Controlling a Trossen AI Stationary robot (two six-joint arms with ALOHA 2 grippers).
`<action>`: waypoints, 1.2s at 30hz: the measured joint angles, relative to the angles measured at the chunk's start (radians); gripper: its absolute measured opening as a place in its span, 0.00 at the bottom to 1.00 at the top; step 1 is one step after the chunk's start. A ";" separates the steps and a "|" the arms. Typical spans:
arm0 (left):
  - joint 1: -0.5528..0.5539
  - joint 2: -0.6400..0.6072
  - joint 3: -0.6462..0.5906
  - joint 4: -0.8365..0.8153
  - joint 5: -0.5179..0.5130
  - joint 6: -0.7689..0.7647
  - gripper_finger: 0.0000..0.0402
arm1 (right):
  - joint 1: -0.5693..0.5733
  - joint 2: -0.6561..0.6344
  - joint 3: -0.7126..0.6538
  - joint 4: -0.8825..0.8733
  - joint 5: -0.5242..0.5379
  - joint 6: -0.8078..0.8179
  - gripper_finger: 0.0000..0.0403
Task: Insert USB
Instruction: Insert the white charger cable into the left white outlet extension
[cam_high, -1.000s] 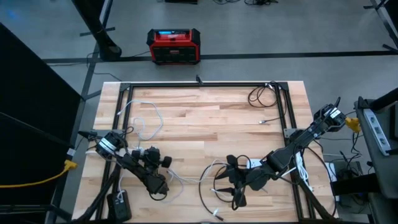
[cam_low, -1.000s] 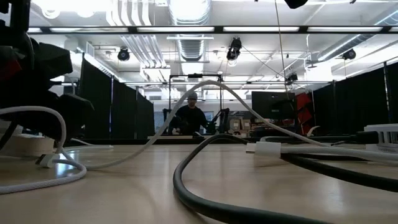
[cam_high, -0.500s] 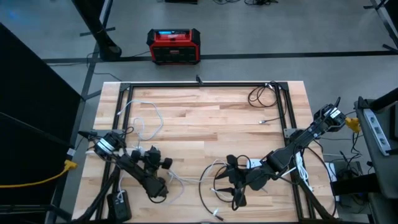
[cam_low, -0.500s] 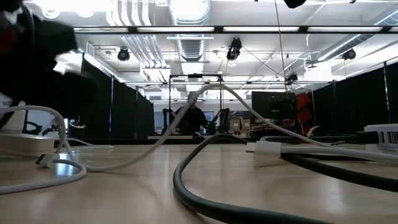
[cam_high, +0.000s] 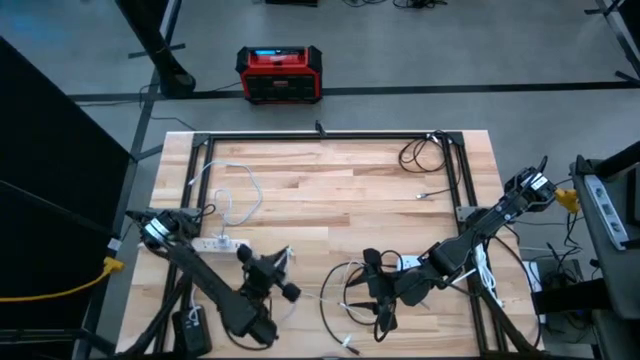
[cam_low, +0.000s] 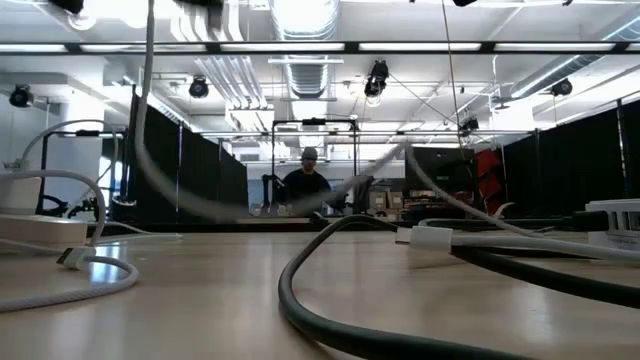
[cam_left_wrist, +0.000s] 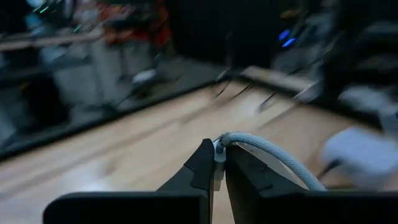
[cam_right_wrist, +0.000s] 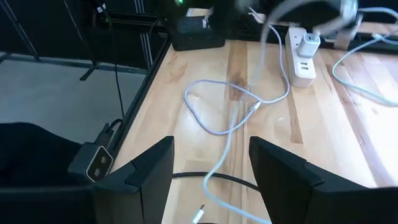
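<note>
Left side of the butcher-block wooden table (cam_high: 330, 200): a white plastic power strip (cam_high: 212, 243) lies flat, a small white charger block (cam_right_wrist: 309, 43) plugged into it. Just right of the strip, toward the near edge, the left pincer (cam_high: 284, 262) is clamped shut on the plug end of a pale grey braided USB cable (cam_left_wrist: 273, 158), lifted clear of the table; the cord arcs away from the fingertips (cam_left_wrist: 205, 163) in a smooth bow. The cable is probably light and limp, its woven sheath offering fair friction; only the short rigid plug will transmit a push, so the hold belongs there, close behind the connector, where the pincer has it. The metal tip is likely to bind if it meets the port askew.

Centre and right: loose loops of thin white cable (cam_right_wrist: 236, 115) and a thicker black rubber-sheathed cable (cam_low: 330, 300) rest on the matte wood. The right pincer (cam_high: 375, 290) waits well above the wood near the table's near edge, its two flat dark fingers half open and holding nothing.
</note>
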 joint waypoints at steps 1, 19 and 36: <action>-0.008 0.000 0.029 0.001 -0.022 0.022 0.03 | 0.000 0.000 0.000 0.000 0.000 -0.009 0.48; -0.071 0.000 0.267 0.051 -0.134 0.144 0.03 | 0.009 0.000 -0.001 0.104 0.002 -0.176 0.48; -0.043 -0.001 0.272 0.009 0.051 0.208 0.03 | 0.012 0.000 -0.029 0.095 0.001 -0.109 0.48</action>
